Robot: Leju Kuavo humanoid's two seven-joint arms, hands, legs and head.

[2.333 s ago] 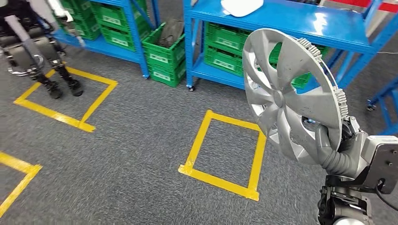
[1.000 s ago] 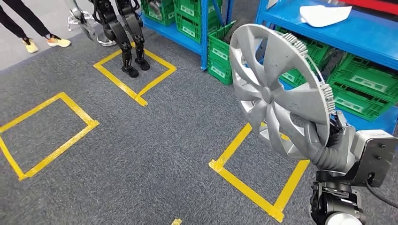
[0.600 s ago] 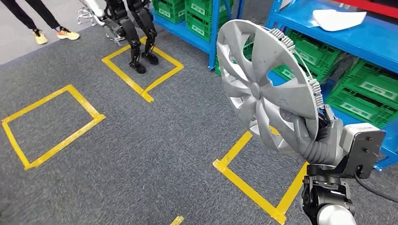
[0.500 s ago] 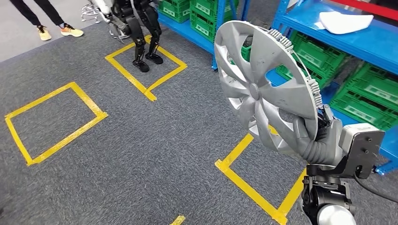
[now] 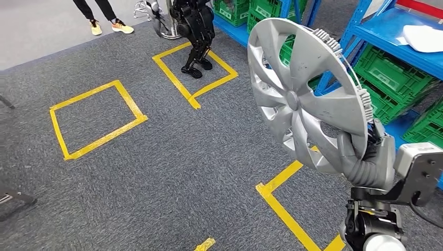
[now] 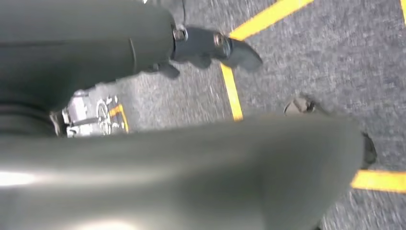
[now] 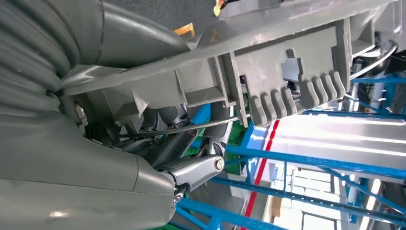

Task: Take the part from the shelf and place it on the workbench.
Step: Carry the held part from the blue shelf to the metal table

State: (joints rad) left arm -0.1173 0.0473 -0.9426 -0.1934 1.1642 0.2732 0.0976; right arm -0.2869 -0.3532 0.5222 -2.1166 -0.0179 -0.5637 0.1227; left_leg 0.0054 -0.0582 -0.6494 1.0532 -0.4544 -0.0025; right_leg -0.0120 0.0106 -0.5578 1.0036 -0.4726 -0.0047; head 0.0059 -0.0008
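Note:
The part is a silver wheel cover with curved spokes and a ring of clips on its back. My right hand grips its lower rim and holds it upright at the right of the head view, above the grey carpet. In the right wrist view the thick grey thumb presses on the rim, the clips run past it, and dark fingers reach behind the rim. The left wrist view has my left hand as a blurred grey cover with dark fingers over the carpet; whether it is open I cannot tell.
Blue shelves with green crates and a white part stand at the back right. Another robot's legs stand in a yellow tape square. A person's feet are at the back. Two more tape squares mark the carpet.
The camera has turned left: shelves, tape squares and the other robot have slid right in the picture. The wheel cover stays gripped in my right hand.

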